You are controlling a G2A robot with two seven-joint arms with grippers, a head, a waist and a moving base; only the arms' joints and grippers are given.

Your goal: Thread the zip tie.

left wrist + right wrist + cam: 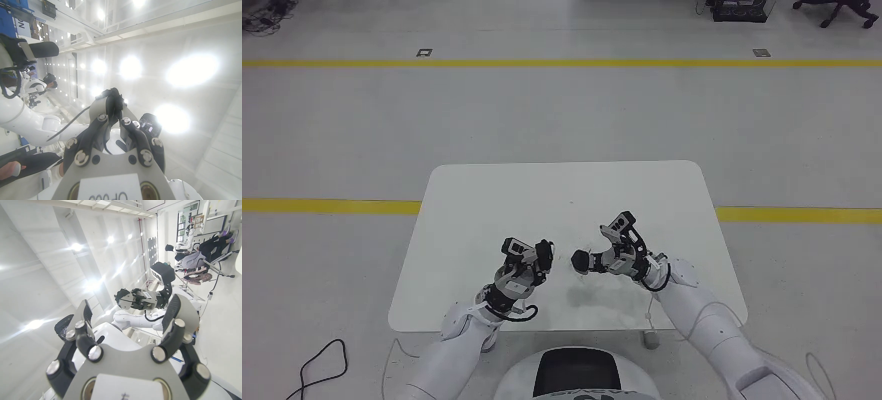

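Observation:
My left gripper (114,98) is shut on a black zip tie (66,125). The tie's thin tail sticks out sideways from the fingertips, and a loop of it hangs between the fingers (98,108). In the top view this gripper (545,255) is held above the front middle of the white table (562,190), pointing upward. My right gripper (130,311) stands open with nothing between its fingers. It faces the left gripper (123,297) from a short distance, and in the top view the right gripper (583,262) sits just to the right of the left one.
The tabletop (492,210) below both arms is bare. Grey floor with yellow lines (332,206) surrounds the table. A black cable (317,365) lies on the floor at the front left.

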